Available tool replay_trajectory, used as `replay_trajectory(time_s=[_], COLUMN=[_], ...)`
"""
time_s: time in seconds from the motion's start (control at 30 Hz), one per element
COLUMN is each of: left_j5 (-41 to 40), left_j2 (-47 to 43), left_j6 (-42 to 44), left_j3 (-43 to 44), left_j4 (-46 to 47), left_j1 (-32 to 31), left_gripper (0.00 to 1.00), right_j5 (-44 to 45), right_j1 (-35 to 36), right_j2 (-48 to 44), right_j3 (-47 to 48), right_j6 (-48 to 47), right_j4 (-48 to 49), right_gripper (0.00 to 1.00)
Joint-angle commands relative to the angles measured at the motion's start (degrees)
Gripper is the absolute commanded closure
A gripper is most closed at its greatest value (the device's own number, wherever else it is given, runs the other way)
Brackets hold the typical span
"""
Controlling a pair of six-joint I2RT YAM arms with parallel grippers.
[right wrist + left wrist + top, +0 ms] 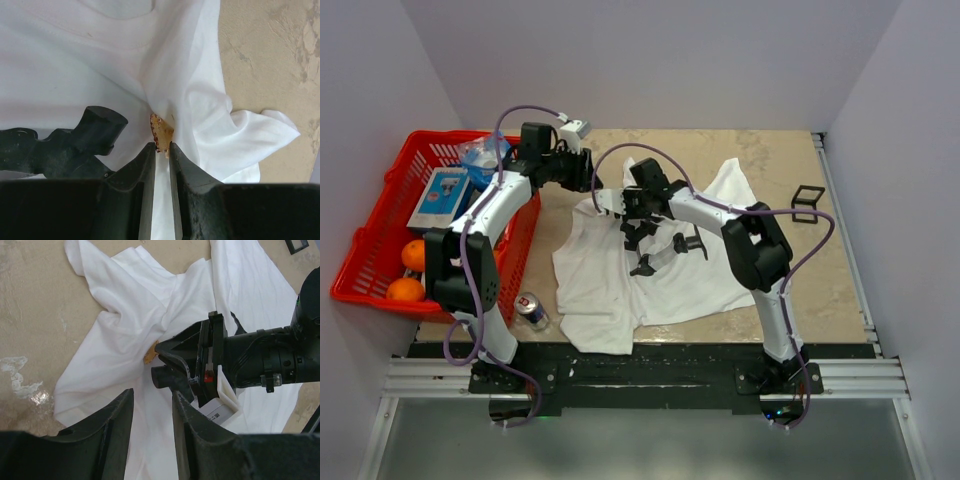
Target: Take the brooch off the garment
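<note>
Right tool's parted jaws are at the lower edge of the tan brooch (161,131), which sits at a bunched fold of the white T-shirt (75,60); left tool (151,399) released, jaws parted over the cloth.

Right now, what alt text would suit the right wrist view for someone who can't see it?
The right gripper's open fingers are at the lower tip of a small tan brooch on a bunched white shirt, with tan table at right.
</note>
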Motion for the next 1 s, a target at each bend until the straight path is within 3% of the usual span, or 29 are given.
replay_trajectory(time_s=[0.0,0.23,0.37,0.5,0.7,0.83,0.97], left_j5=[0.74,0.65,0.65,0.65,0.21,0.3,0.65], left_j2=[0.0,0.09,0.35,0.35,0.35,0.79,1.14], left_j6=[0.61,0.7,0.78,0.78,0.96,0.96,0.7], left_j3=[1.86,1.94,1.86,1.59,1.33,1.42,2.21], left_j4=[0.49,0.49,0.49,0.49,0.4,0.4,0.58], left_j1=[-0.11,-0.11,-0.11,-0.11,-0.11,-0.11,-0.11], left_gripper=[0.58,0.58,0.58,0.58,0.58,0.57,0.58], right_j5=[-1.78,-1.78,-0.29,-1.95,-1.69,-0.99,-2.92], right_j1=[0.36,0.97,1.15,1.06,1.15,1.06,0.8], right_j2=[-0.41,-0.58,-1.99,-1.2,0.3,0.83,1.62], right_j3=[2.03,0.02,-3.77,-2.63,-0.34,1.06,4.75], right_j6=[-3.3,-6.02,-6.46,-8.22,-8.57,-8.4,-6.12], right_j4=[-1.02,0.02,9.07,7.68,4.34,1.79,-3.99], right_gripper=[0.78,0.8,0.81,0.78,0.85,1.0,1.0])
